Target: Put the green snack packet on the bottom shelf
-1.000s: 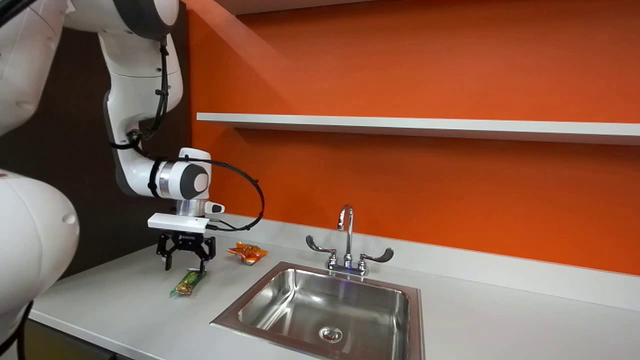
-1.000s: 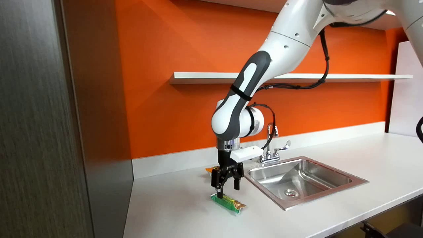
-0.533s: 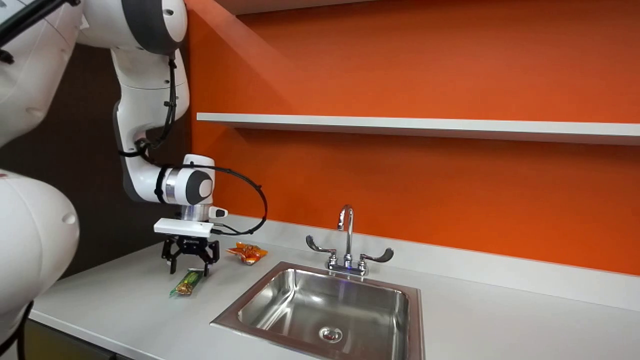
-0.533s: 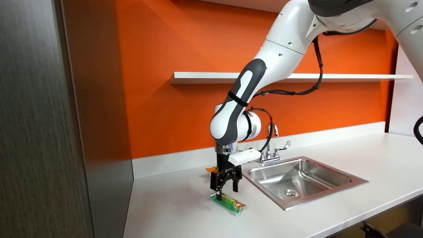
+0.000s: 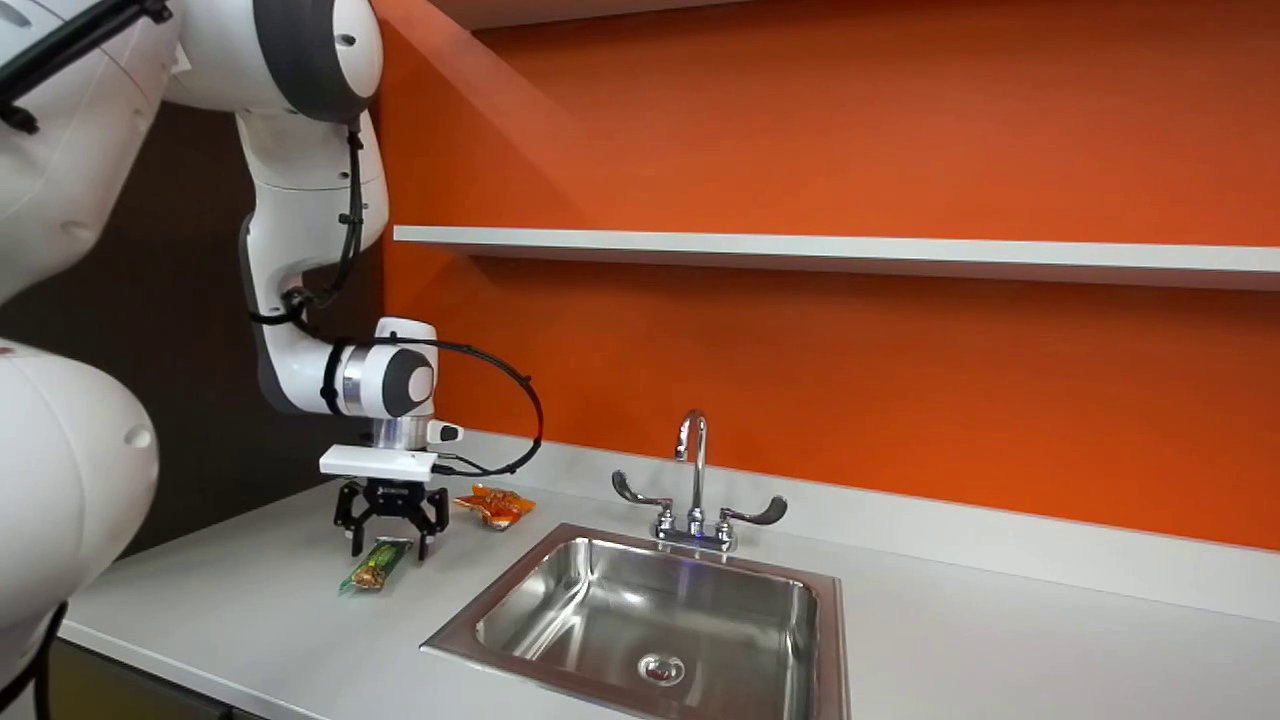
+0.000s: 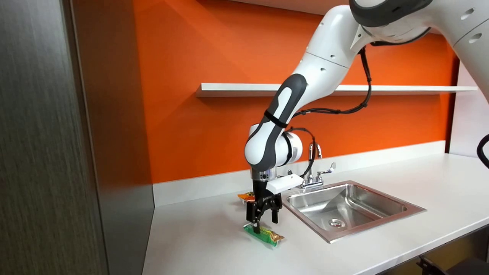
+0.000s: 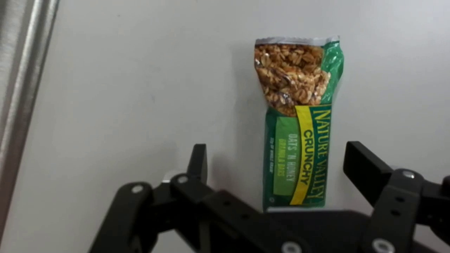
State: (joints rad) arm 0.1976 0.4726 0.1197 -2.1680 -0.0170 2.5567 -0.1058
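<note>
The green snack packet (image 5: 375,565) lies flat on the grey countertop in both exterior views (image 6: 264,236). In the wrist view the packet (image 7: 299,154) runs lengthwise between the fingers, nearer the right one, its lower end hidden behind the gripper body. My gripper (image 7: 276,144) is open, with a finger (image 7: 199,161) on each side of the packet and gaps between. In the exterior views the gripper (image 5: 390,553) points down low over the packet's rear end (image 6: 265,226). The bottom shelf (image 5: 800,246) is a long white shelf on the orange wall (image 6: 237,89).
An orange-red packet (image 5: 495,506) lies behind the gripper near the backsplash. A steel sink (image 5: 835,640) with a faucet (image 5: 697,470) is set into the countertop (image 5: 250,620) beside the packet. A dark panel (image 6: 110,152) stands at the counter's end.
The gripper has come down and, in an exterior view, shifted right, so its fingers now stand to both sides of the packet. The packet has not moved. The jaws stay open.
</note>
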